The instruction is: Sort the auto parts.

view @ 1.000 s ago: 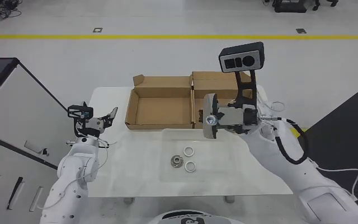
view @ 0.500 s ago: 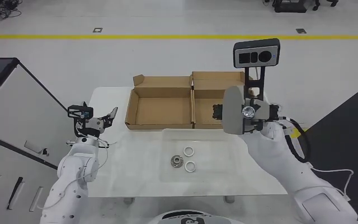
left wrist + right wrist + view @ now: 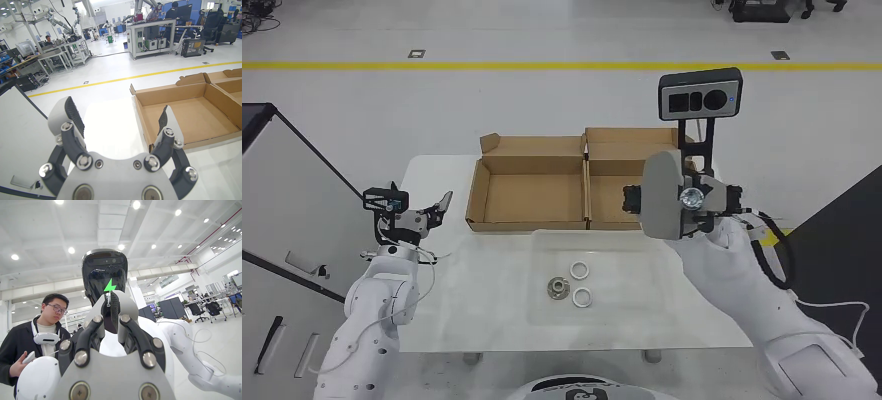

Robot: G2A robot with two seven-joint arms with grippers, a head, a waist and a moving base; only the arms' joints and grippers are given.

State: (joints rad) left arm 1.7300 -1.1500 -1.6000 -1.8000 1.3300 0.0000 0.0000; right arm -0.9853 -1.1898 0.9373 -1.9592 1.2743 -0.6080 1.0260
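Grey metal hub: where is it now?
Top view: the grey metal hub lies on the table, on the robot's side of the left cardboard box, just left of two white rings.

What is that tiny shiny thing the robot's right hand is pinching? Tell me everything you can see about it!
It is a small silvery metal part, ribbed like a spring or a screw thread; it is too small to tell which. The right gripper is shut on it, with dark ridged pads pressing it from both sides and one end poking out near the fingertips. It is held up in the air, off the white table, touching nothing else.
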